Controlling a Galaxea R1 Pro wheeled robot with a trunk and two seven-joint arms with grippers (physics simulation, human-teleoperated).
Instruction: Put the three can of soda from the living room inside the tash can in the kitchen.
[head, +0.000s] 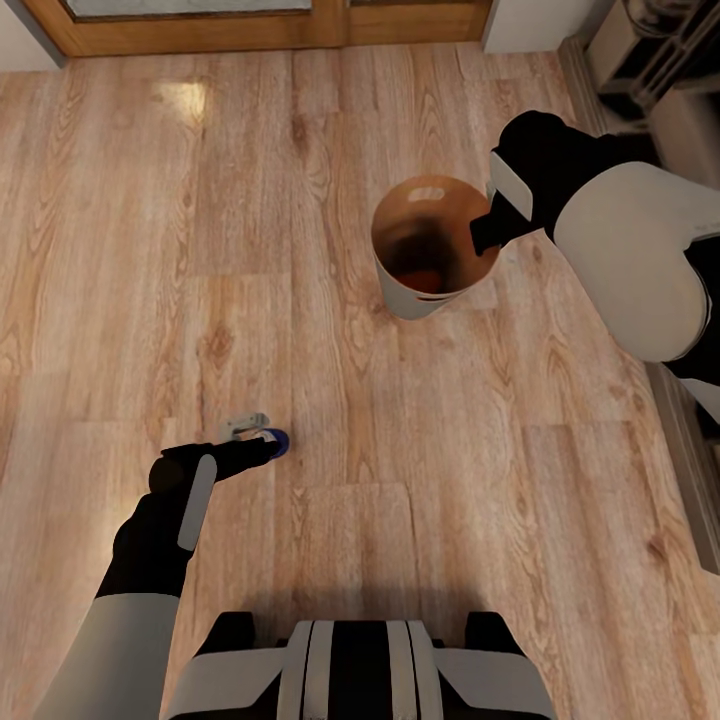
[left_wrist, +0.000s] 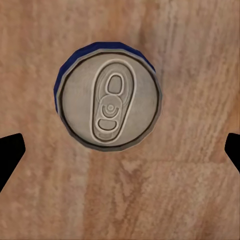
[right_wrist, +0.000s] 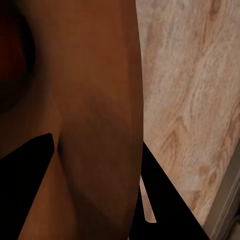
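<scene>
A dark blue can of soda shows its silver top straight ahead of my left gripper, with pale wood floor behind it. The left fingertips stand wide apart on either side and do not touch the can; in the head view its blue side peeks out just past the gripper. The tash can, pale grey outside and copper-brown inside, stands on the floor with an orange can of soda lying at its bottom. My right gripper straddles the bin's wall, closed on the rim.
A wooden door frame runs along the far wall. Dark cabinet bases line the right side, with white appliances at the far right corner. My own base sits at the near edge. Wood floor stretches between can and bin.
</scene>
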